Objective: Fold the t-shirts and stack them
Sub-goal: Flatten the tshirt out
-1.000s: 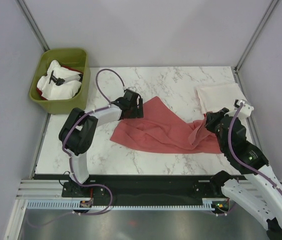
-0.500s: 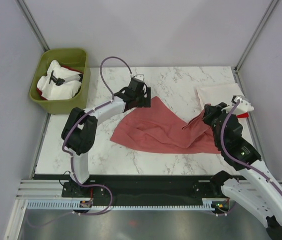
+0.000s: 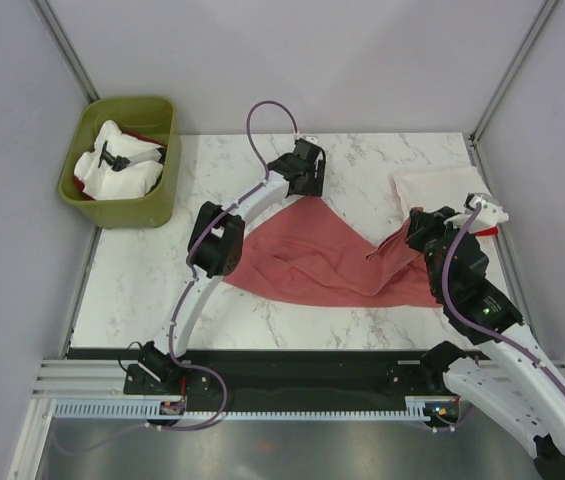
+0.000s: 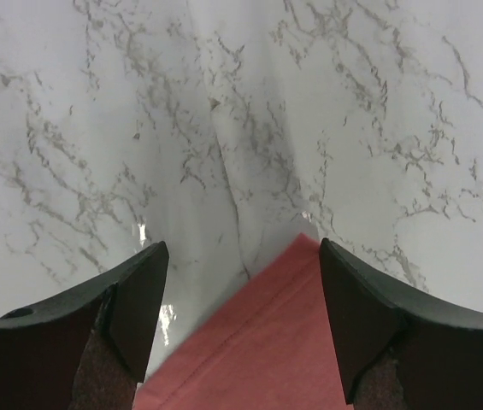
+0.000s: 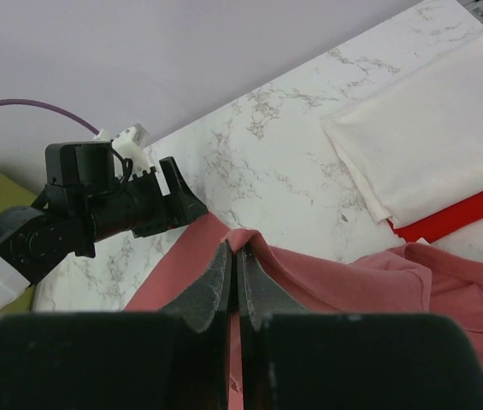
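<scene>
A dusty salmon-red t-shirt (image 3: pixel 312 255) lies spread and rumpled across the middle of the table. My left gripper (image 3: pixel 305 186) hovers open at its far corner (image 4: pixel 279 342); the cloth tip lies between the two fingers (image 4: pixel 134 299), touching neither. My right gripper (image 3: pixel 414 236) is shut on a raised fold of the same shirt (image 5: pixel 352 282), pinched at the fingertips of the right gripper (image 5: pixel 236 249). A folded cream-white t-shirt (image 5: pixel 433 141) rests at the back right on top of a bright red one (image 5: pixel 459 215).
An olive-green bin (image 3: pixel 152 205) with white cloth and a dark object stands off the table's back-left corner. Bare marble table (image 4: pixel 224 102) lies ahead of the left gripper. Grey walls enclose the table on three sides.
My left arm has swung back and right along the shirt's edge to its far corner, jaws staying open. The right gripper has lifted its fold slightly toward the back.
</scene>
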Tool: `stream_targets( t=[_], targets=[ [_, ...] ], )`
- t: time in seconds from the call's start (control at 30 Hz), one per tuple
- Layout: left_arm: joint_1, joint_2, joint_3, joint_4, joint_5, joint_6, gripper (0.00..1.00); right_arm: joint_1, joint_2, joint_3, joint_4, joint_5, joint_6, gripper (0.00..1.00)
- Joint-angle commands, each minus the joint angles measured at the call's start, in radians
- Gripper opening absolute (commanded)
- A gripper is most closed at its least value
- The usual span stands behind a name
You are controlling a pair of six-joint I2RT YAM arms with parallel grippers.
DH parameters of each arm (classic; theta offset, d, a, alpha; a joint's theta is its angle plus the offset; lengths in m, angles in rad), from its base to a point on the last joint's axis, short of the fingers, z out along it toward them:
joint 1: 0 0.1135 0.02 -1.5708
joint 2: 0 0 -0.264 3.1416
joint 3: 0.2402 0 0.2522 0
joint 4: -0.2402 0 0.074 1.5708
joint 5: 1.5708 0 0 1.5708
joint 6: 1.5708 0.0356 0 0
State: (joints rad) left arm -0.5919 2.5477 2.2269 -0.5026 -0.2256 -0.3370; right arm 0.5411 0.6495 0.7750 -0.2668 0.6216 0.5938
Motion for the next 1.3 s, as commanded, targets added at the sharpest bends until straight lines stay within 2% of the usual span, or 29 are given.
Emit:
stream_targets(
  t=[0.0,0.13,0.2,0.5,0.57,0.6,0.67,0.7,0.77,0.8,0.9,1.0,1.13,1.23,1.27],
  targets=[
    [-0.006,0.080,0.121,-0.134,0.041,0.000,0.79,0.002,-0.016,0.014,0.034,-0.008,-0.015,0.01],
    [-0.017,0.094,0.145,-0.157,0.060,-0.002,0.70,0.000,-0.033,0.010,0.029,-0.002,-0.019,0.02],
    [-0.025,0.092,0.143,-0.160,0.054,0.004,0.69,0.002,-0.034,0.010,0.028,-0.002,-0.019,0.02],
    [-0.055,0.085,0.134,-0.154,0.075,0.030,0.72,0.002,-0.021,0.015,0.021,-0.005,-0.020,0.02],
    [-0.060,0.083,0.131,-0.154,0.081,0.036,0.67,0.002,-0.021,0.017,0.020,-0.006,-0.022,0.02],
    [-0.063,0.083,0.129,-0.154,0.083,0.041,0.60,0.000,-0.022,0.018,0.020,-0.008,-0.022,0.02],
    [-0.066,0.082,0.128,-0.155,0.074,0.049,0.55,0.002,-0.022,0.018,0.021,-0.010,-0.022,0.03],
    [-0.066,0.080,0.128,-0.152,0.072,0.050,0.43,0.002,-0.021,0.018,0.021,-0.010,-0.023,0.03],
    [-0.066,0.077,0.128,-0.151,0.071,0.056,0.32,0.002,-0.021,0.018,0.020,-0.008,-0.022,0.03],
    [-0.066,0.075,0.128,-0.151,0.069,0.058,0.22,0.002,-0.016,0.018,0.021,-0.011,-0.023,0.03],
    [-0.066,0.060,0.123,-0.151,0.051,0.058,0.03,0.002,-0.007,0.018,0.020,-0.011,-0.022,0.03],
    [-0.063,0.005,0.090,-0.146,0.013,0.050,0.02,0.002,0.013,0.018,0.021,-0.013,-0.017,0.03],
    [-0.042,-0.168,-0.015,-0.133,-0.041,0.004,0.02,0.002,0.065,0.021,0.029,-0.026,-0.005,0.00],
    [-0.014,-0.338,-0.175,-0.081,-0.098,-0.045,0.02,0.000,0.134,0.023,0.038,-0.022,0.006,0.00],
    [0.001,-0.393,-0.279,-0.041,-0.125,-0.062,0.02,-0.007,0.186,0.027,0.037,-0.023,0.008,0.00]
  ],
)
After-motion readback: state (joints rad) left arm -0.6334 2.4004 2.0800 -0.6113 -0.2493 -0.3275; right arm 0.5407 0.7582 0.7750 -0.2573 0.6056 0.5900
